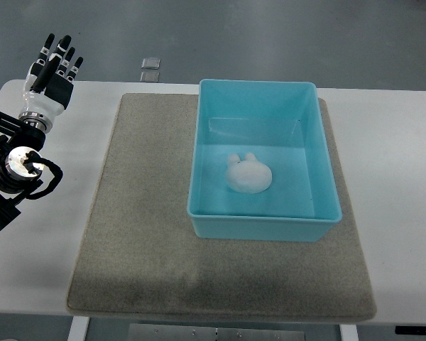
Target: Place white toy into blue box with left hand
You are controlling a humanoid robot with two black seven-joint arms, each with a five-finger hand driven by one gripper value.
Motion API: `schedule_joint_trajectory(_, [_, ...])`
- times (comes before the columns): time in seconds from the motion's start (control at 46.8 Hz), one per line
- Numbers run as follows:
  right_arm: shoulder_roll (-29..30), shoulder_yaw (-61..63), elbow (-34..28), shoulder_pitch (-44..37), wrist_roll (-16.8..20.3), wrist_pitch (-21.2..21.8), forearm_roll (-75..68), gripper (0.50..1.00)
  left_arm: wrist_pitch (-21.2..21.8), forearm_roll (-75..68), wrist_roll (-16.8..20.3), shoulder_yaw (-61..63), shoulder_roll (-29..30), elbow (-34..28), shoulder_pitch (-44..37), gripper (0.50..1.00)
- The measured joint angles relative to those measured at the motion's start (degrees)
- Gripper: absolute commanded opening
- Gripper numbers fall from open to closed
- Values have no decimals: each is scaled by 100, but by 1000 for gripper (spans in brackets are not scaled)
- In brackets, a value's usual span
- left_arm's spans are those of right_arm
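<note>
Top view, near edge first: grey mat (149,234) covers the middle of the white table (397,213), w/ its front edge close to the table's front lip. Mat's near strip is bare.

Further up, blue box (264,226) sits on the mat's right half, long side running away from the camera, upright, open top. Its far right corner reaches about to the mat's edge.

White toy (248,175) lies inside the box, on the floor, approx centre but a bit toward the near-left wall. Rounded lump w/ two small ear-like bumps pointing to the far side. It touches no wall.

Left hand (52,71) is at the far-left corner of the table, off the mat, well apart from the box and toy. Fingers (59,55) are extended and slightly spread, pointing away from the camera, holding nothing. White base, dark palm and fingers. Wrist and arm (18,160) run back toward the pic's left edge, w/ black cabling looped beside a round metal joint.

So toy is right of and nearer the camera than the hand, w/ the mat's whole left half and the box's left wall between them.

Beyond the table's far edge, two small square plates (150,69) lie on the grey floor.
</note>
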State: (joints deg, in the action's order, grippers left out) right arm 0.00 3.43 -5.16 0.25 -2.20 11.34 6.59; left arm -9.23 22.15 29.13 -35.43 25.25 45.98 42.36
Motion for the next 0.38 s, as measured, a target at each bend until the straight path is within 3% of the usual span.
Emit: schedule_joint_trajectory(0.384, [0,-4,-21,1,7,9,19,936,0,7,5,-66,-81,-2,-8,994])
